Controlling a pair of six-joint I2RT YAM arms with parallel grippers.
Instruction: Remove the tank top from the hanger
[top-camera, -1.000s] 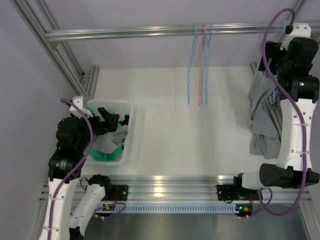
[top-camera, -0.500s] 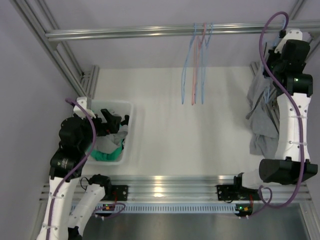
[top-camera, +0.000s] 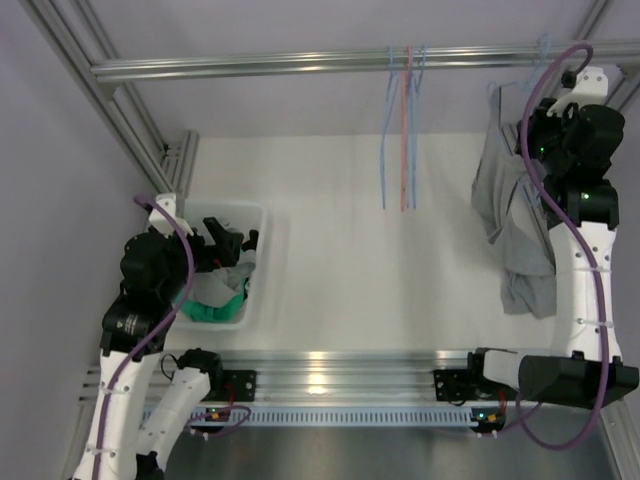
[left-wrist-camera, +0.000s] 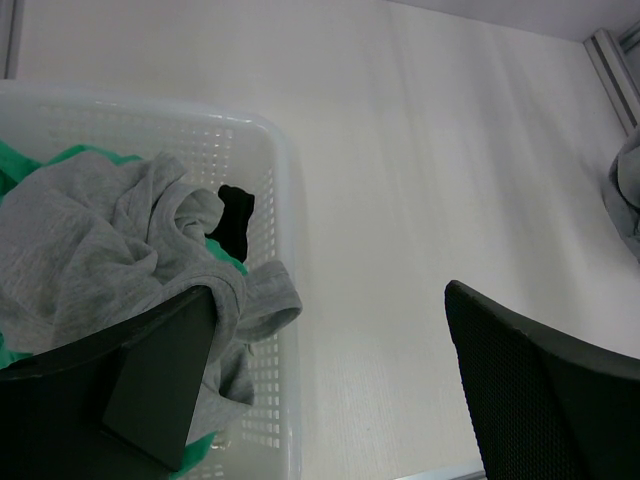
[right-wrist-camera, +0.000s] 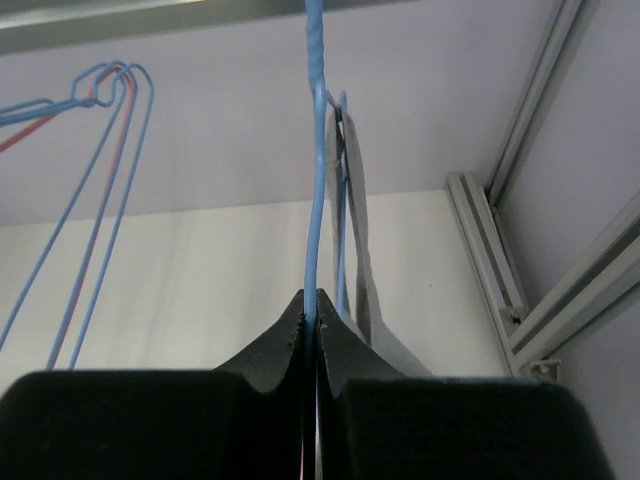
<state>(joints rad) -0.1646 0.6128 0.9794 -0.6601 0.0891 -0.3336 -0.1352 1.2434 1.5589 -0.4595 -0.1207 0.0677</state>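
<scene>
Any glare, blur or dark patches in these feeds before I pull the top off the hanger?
Top external: bright glare on the near aluminium rail, otherwise evenly lit and sharp. Right wrist: the right fingers are a black, featureless mass, but the blue hanger wire pinched between them reads clearly. Left wrist: left fingers dark and slightly soft up close; basket in focus.

overhead, close wrists; table (top-camera: 330, 260) seemingly common

right arm (top-camera: 582, 270) reared tall, right jaws pinched shut — left arm (top-camera: 140, 295) crouched low, left jaws spread wide.
</scene>
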